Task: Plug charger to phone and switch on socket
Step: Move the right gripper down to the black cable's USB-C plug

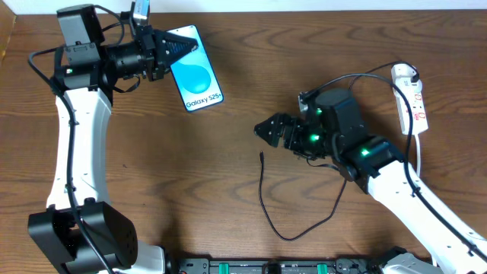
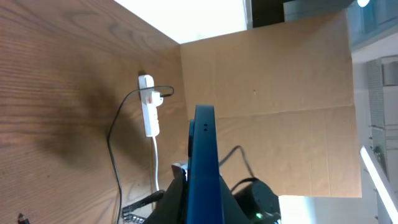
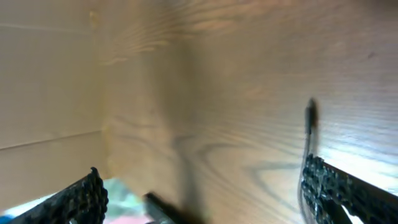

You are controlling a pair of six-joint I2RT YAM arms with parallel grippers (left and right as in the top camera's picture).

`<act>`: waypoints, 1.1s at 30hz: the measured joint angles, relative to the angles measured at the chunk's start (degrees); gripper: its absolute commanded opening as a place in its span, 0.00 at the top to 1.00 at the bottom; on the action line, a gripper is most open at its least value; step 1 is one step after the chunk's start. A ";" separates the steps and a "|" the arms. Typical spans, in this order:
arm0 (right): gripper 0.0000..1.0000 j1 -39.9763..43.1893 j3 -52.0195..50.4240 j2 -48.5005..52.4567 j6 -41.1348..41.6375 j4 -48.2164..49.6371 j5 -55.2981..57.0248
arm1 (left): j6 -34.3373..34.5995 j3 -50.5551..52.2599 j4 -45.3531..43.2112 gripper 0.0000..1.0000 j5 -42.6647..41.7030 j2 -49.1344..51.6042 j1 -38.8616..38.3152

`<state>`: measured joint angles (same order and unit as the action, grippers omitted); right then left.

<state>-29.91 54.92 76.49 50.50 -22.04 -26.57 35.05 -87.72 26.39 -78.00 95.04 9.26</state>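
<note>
The slim black-edged smartphone with the bright blue screen [image 1: 196, 72] is being gripped at its upper end by the left claw [image 1: 183, 47], which is closed on it at the far left of the brown wood-grain desk [image 1: 228, 198]. In the left wrist view it is being shown edge-on between the fingers.

The right claw [image 1: 262, 129] is being held wide and empty near the middle of the desk. The small connector tip [image 1: 261, 157] of the long, thin black charger cable [image 1: 268, 209] is lying free just beside it. The cable is looping back to the narrow white power strip [image 1: 412, 95] at the far right.

Only the phone is judged secured. The connector is not yet being gripped and is well apart from the phone. The switch is left to press, and its position cannot be told.

"Galaxy S25" is being displayed on the screen. The strip's red markings are too small to be read.
</note>
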 measured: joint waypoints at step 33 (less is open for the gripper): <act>0.14 -13.29 2.36 20.35 -0.68 -7.10 22.10 | -2.08 0.00 -0.02 0.93 -0.11 0.00 0.00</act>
<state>-43.20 57.28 96.84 49.82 -29.15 -4.47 32.97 -87.72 26.37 -78.11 95.04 9.26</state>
